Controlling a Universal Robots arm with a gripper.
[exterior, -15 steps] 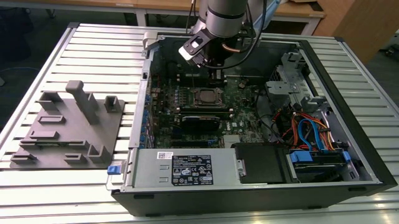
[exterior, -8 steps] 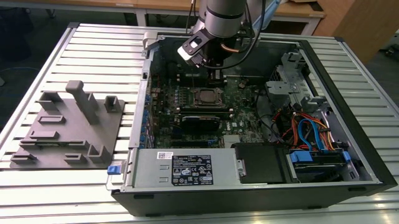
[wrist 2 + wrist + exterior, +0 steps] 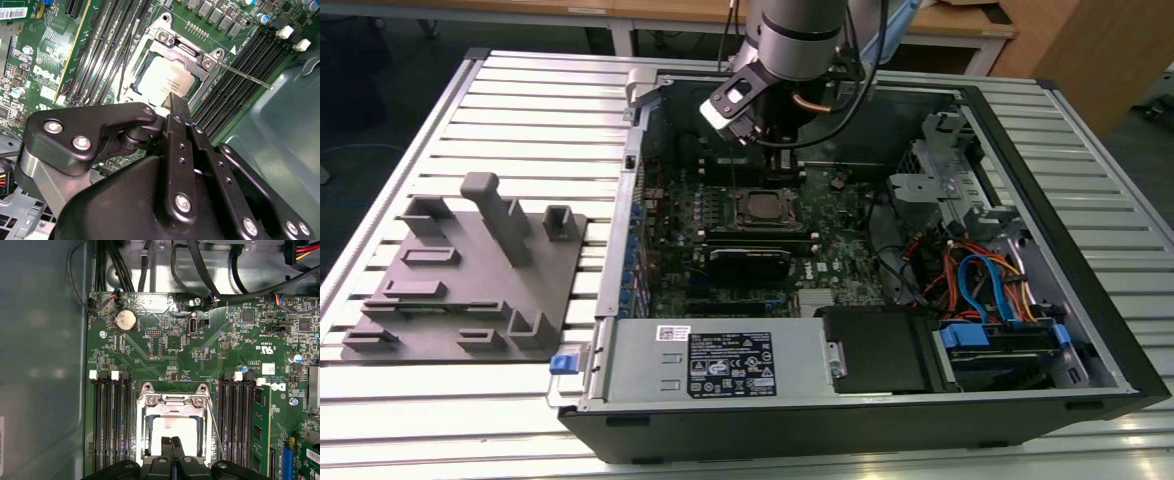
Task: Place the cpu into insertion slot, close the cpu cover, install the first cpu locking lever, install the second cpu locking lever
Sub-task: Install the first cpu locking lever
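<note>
Since the cpu (image 3: 173,429) already lies flat in the insertion slot (image 3: 736,210), just above the middle of the exterior view, with the cpu cover (image 3: 172,401) seemingly down around it, the work looks to be at pressing that cover home. The gripper (image 3: 172,442), fingers clenched together on nothing, hangs with its tips over the chip's edge. A thin locking lever (image 3: 247,77) stands free beside the socket; latching it, I judge, calls for a careful sideways push. Memory slots (image 3: 112,425) crowd both flanks, while the case wall (image 3: 40,365) is well apart.
</note>
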